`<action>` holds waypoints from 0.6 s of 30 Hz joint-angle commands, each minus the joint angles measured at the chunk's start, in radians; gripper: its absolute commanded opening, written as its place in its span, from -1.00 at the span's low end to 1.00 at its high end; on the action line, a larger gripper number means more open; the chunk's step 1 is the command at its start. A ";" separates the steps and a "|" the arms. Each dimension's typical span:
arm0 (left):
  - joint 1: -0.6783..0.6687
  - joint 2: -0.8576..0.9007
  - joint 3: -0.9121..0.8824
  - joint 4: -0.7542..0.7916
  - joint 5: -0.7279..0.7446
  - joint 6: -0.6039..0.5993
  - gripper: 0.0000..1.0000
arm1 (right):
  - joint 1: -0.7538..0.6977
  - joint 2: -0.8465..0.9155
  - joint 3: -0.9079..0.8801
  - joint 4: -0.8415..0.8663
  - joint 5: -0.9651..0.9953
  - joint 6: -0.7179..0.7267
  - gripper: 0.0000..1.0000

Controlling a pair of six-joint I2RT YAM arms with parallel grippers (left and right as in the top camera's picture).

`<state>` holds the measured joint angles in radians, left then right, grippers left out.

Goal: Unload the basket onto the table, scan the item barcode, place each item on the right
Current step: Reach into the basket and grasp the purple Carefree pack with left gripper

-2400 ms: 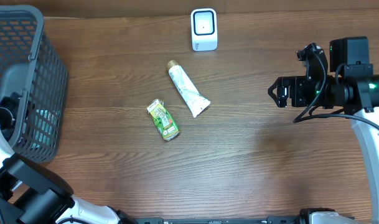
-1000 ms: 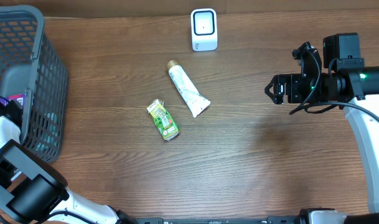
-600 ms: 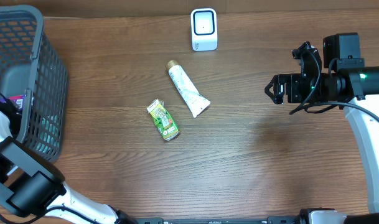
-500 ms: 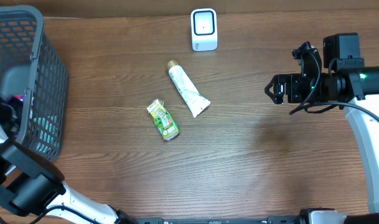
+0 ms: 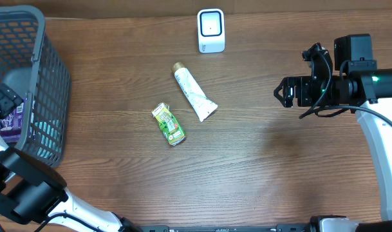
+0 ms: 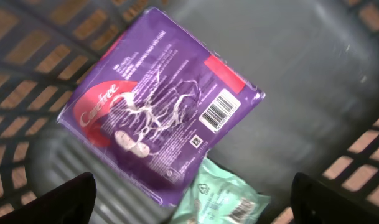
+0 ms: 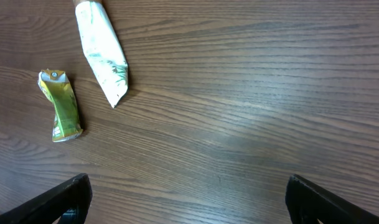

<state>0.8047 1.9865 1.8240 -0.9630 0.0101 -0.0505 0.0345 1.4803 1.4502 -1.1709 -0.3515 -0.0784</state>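
Observation:
Inside the grey basket (image 5: 35,77), my left gripper (image 6: 195,205) hangs open above a purple packet (image 6: 158,106). The packet lies flat with its white barcode (image 6: 216,112) facing up. Its lower edge overlaps a mint-green packet (image 6: 223,196). Nothing sits between the left fingers. From overhead the purple packet (image 5: 9,119) shows through the basket's open top, beside the left gripper (image 5: 1,103). The white scanner (image 5: 211,30) stands at the table's far edge. My right gripper (image 5: 284,93) hovers open over bare wood at the right; in its own view the right gripper (image 7: 188,199) is empty.
A white tube (image 5: 194,92) and a crumpled green carton (image 5: 168,124) lie mid-table, left of the right gripper. The right wrist view shows the tube (image 7: 102,53) and the carton (image 7: 61,104) at upper left. The basket's mesh walls (image 6: 27,43) surround the left gripper.
My left gripper is open, as before, and the purple packet now lies loose on the basket floor. The right arm has not moved.

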 commanded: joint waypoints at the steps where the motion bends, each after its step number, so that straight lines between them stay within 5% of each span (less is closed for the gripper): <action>1: -0.009 0.044 -0.041 0.014 -0.010 0.158 0.80 | 0.004 0.000 0.014 0.009 -0.010 0.003 1.00; 8: -0.009 0.147 -0.042 -0.007 -0.045 0.212 0.60 | 0.004 0.002 0.014 0.013 -0.010 0.003 1.00; 10: -0.009 0.165 -0.042 -0.010 -0.059 0.211 0.36 | 0.004 0.002 0.014 0.013 -0.010 0.003 1.00; 16: -0.008 0.196 -0.042 -0.012 -0.063 0.211 -0.82 | 0.004 0.002 0.014 0.013 -0.010 0.003 1.00; 18: -0.009 0.195 -0.042 -0.013 -0.063 0.211 -0.92 | 0.004 0.002 0.014 0.013 -0.010 0.003 1.00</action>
<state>0.8047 2.1380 1.7882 -0.9680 -0.0612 0.1577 0.0345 1.4803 1.4502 -1.1629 -0.3519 -0.0784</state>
